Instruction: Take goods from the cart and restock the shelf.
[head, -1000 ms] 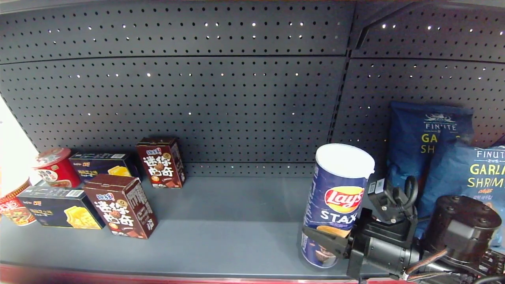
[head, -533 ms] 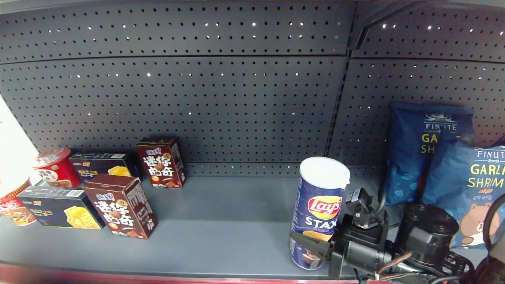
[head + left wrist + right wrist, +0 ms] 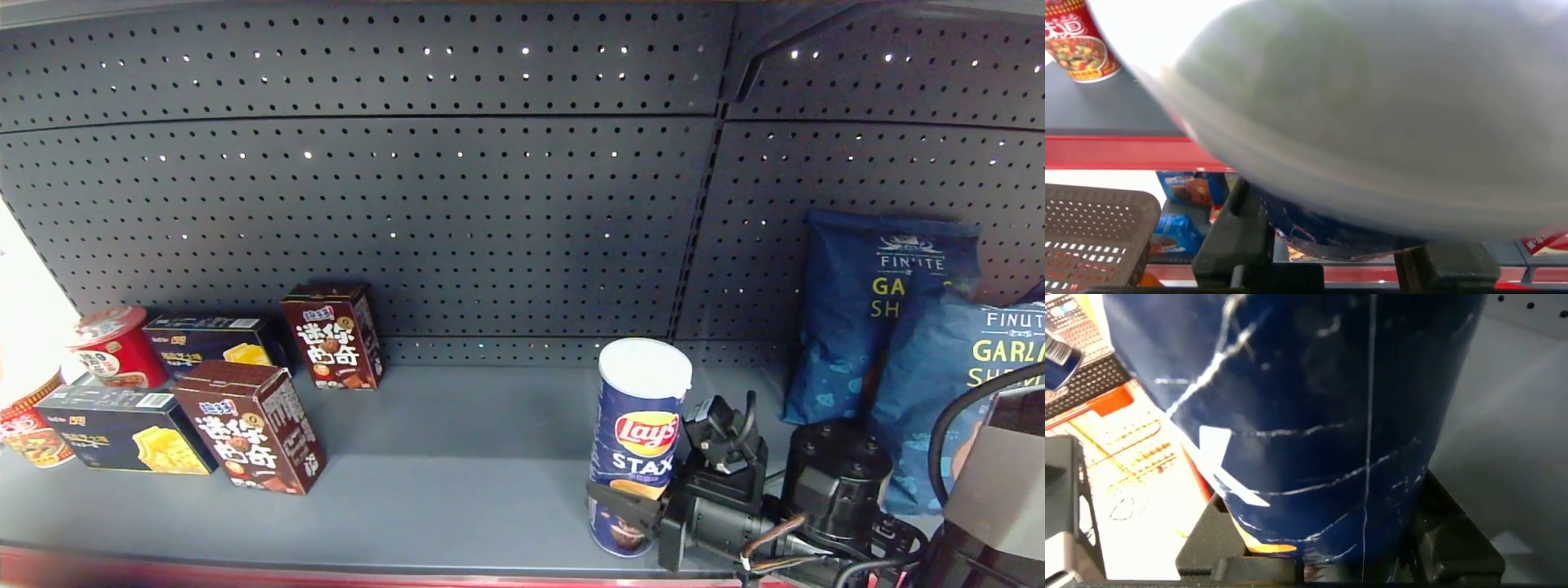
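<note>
Right gripper (image 3: 624, 510): my two fingers are clamped on the low part of the chip can (image 3: 641, 425).
Chip can: upright with its white lid on top, at the front of the shelf (image 3: 457, 490).
Around: blue chip bags (image 3: 873, 302) lean on the back wall near my right. Brown boxes (image 3: 253, 437) and red cups (image 3: 114, 347) sit well apart on the left.
Hard to see: a big blurry thing covers my left gripper (image 3: 1339, 253). I can tell that it holds something blue.
Room: grey shelf, and a dark wall with holes (image 3: 408, 204).

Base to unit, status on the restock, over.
Right gripper shut low on chip can, upright at shelf front edge. Left gripper shut on blue item, blurred. Chip bags alongside, apart; nothing blocking.
</note>
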You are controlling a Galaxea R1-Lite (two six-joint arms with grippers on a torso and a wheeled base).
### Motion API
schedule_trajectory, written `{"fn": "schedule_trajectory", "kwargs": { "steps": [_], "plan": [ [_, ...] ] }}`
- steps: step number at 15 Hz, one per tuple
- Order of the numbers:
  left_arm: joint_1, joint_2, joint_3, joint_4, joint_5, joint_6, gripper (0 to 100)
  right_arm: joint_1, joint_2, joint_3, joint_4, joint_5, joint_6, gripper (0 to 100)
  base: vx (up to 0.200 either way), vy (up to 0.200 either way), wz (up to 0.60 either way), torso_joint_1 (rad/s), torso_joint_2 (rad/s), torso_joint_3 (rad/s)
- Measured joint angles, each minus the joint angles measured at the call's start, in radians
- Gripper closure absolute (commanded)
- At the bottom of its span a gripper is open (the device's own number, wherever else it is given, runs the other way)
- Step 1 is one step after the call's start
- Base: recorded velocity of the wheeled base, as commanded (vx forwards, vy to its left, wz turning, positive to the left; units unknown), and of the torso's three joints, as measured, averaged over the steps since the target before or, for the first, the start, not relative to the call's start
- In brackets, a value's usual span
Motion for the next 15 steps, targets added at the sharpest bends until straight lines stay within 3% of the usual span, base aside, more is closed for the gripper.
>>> {"fn": "schedule_trajectory", "kwargs": {
  "steps": [3,4,10,15],
  "plan": [
    [0.000,0.000,0.004,0.001,0.000,0.000,100,0.000,0.014,-0.013,-0.001,0.000,-0.001,100,0.000,0.000,0.00,0.000,0.00,0.000],
    [0.000,0.000,0.004,0.001,0.000,-0.002,100,0.001,0.018,-0.014,-0.002,0.000,-0.002,0,0.000,0.000,0.00,0.000,0.00,0.000],
    [0.000,0.000,0.014,-0.002,0.000,-0.012,100,0.001,0.004,0.021,0.001,-0.001,-0.006,0,0.000,0.000,0.00,0.000,0.00,0.000],
    [0.000,0.000,0.057,-0.077,0.010,-0.012,100,-0.062,-0.089,0.137,0.001,0.018,-0.006,0,0.000,0.000,0.00,0.000,0.00,0.000]
  ]
}}
